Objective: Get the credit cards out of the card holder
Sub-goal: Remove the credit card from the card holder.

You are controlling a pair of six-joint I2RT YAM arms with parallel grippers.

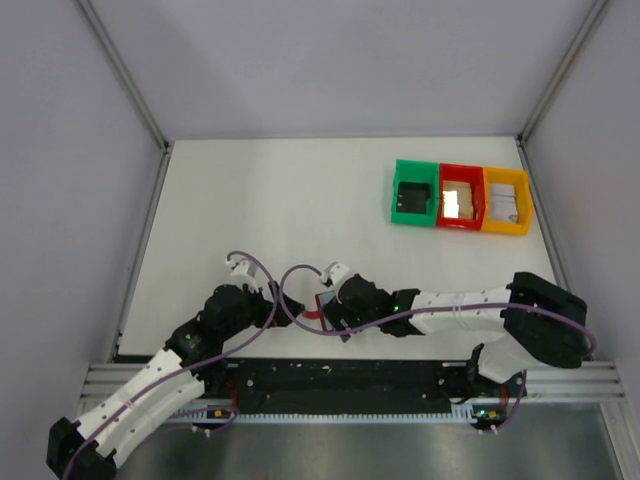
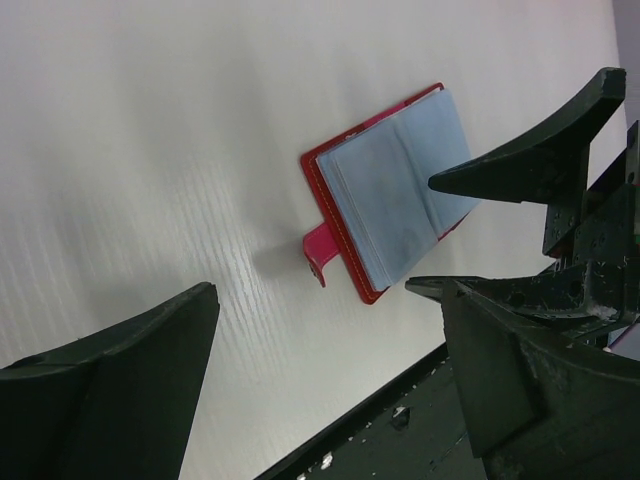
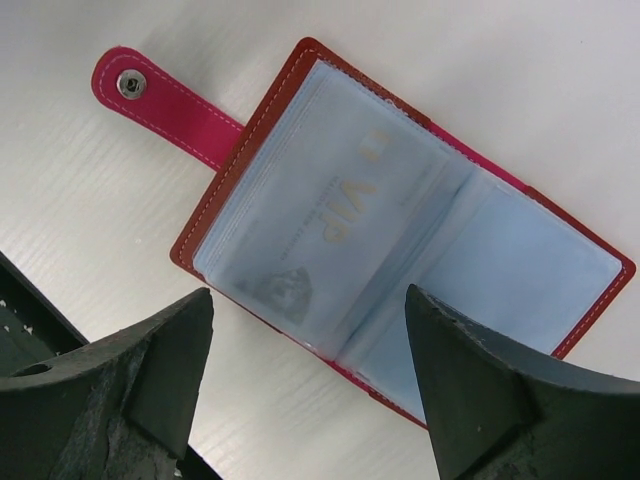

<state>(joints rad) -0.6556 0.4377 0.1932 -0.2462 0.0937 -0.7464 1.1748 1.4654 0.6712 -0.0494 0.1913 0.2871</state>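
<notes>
The card holder (image 1: pixel 327 310) lies open and flat on the worktop (image 1: pixel 280 200), close to the near edge and about midway along it, a placement within reach of both arms. Its clear sleeves (image 3: pixel 520 260) face upward. The snap tab (image 3: pixel 165 100) is unfastened and rests flat on the worktop beside one short edge, so the cover is free to stay spread. One credit card (image 3: pixel 335 215), pale and marked VIP, shows through the uppermost sleeve and is fully seated; no other card can be made out. The right pincer (image 3: pixel 310 300) hangs directly over the sleeves with its jaws wide and holds nothing. This stance suits closing on a sleeve edge or a card end, but whether a fingertip touches the plastic cannot be told. The left pincer (image 2: pixel 325 310) stands just beside the holder on the tab side, jaws fully wide and empty, probably placed to pin the cover while the other arm pulls. The green bin (image 1: pixel 413 192), red bin (image 1: pixel 460 196) and yellow bin (image 1: pixel 506 200) stand in a row near the far right corner, well apart from the holder, and are presumably the drop-off points.
</notes>
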